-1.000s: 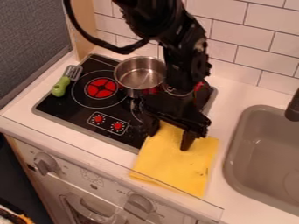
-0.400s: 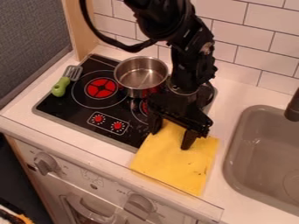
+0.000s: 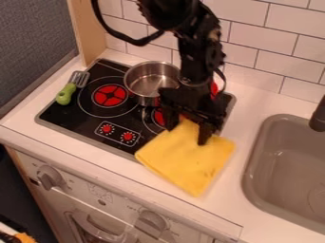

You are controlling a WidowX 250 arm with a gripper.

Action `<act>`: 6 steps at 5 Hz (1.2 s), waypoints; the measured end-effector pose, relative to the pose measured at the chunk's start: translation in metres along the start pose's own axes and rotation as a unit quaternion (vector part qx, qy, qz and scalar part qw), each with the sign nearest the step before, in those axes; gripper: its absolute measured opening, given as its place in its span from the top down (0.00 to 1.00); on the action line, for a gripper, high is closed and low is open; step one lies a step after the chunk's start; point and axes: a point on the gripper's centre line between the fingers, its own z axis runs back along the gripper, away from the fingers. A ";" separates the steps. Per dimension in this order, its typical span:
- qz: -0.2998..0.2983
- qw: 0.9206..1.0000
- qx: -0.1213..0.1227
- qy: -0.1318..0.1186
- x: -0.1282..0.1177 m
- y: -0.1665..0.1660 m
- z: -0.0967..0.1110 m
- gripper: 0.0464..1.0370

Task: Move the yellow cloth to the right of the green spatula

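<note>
We see the claw (image 3: 187, 131) released, fingers apart at the cloth (image 3: 185, 159); cloth overlaps stove's (image 3: 79, 116) front right, spatula (image 3: 66, 94) on stove's left.

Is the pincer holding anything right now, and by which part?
I can't tell whether it holds the yellow cloth: the pincer stands with its fingers apart at the cloth's far edge, perhaps only pressing there.

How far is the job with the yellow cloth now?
Done: the gripper is at the cloth's upper end. In progress: the cloth overlaps the stovetop's edge, but its fingers stand apart, so I see no firm grip. Left: probably bringing it closer to the green spatula's right side.
</note>
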 end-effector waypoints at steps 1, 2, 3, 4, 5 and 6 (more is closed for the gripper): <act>0.021 1.000 0.003 -0.002 0.005 0.033 -0.003 0.04; 0.050 0.999 0.010 0.010 -0.001 0.073 -0.005 0.04; 0.052 0.998 0.013 0.020 -0.010 0.102 -0.007 0.04; 0.065 0.997 0.015 0.032 -0.018 0.127 -0.006 0.04; 0.049 0.998 0.032 0.039 -0.019 0.135 -0.004 0.04; 0.030 0.998 0.035 0.039 -0.018 0.137 -0.003 0.04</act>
